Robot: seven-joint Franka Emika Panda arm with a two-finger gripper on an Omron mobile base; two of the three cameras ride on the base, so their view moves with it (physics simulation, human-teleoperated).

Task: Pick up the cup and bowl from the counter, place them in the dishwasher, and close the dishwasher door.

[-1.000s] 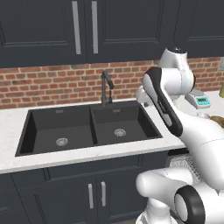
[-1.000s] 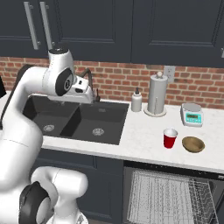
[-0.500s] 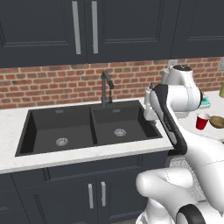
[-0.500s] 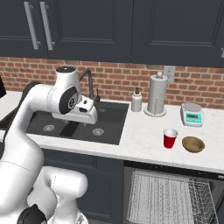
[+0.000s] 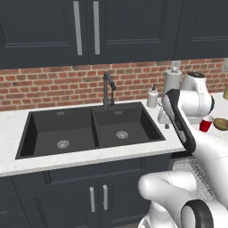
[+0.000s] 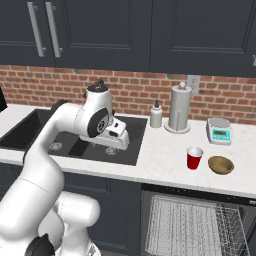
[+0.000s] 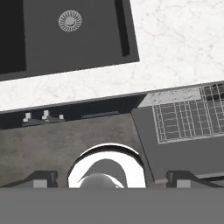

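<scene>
Nearest the base, the dishwasher [image 6: 200, 225] stands open under the bench, its grey wire rack [image 6: 186, 223] pulled forward and bare of dishes. In the hand view the same rack [image 7: 188, 116] lies to the right, resting over the lowered dishwasher door [image 7: 183, 153], a flat dark grey panel whose near edge runs beside the floor.

The gripper [image 7: 112, 178] hangs above the front edge of the bench, looking straight down; its two dark fingers [image 7: 41, 178] stand wide apart at the bottom corners of the hand view, with nothing between them. In the right base view the hand [image 6: 112, 135] sits over the right basin of the black sink [image 6: 75, 137], near the sink's right rim.

The bench [image 6: 160, 160] runs white and lightly marbled from the sink rightward. The stretch between the sink's right rim and the cup is bare stone. The cup [image 6: 194, 158], bright red and upright, stands near the front edge of the bench, above the dishwasher. The bowl [image 6: 220, 165], tan and shallow, sits just beside it on the right, apart from it.

Farther back, toward the brick wall, stand a white soap bottle [image 6: 156, 115], a paper-towel roll [image 6: 179, 108] and a small scale [image 6: 219, 131]. Dark upper cabinets [image 6: 125, 30] hang above.
</scene>
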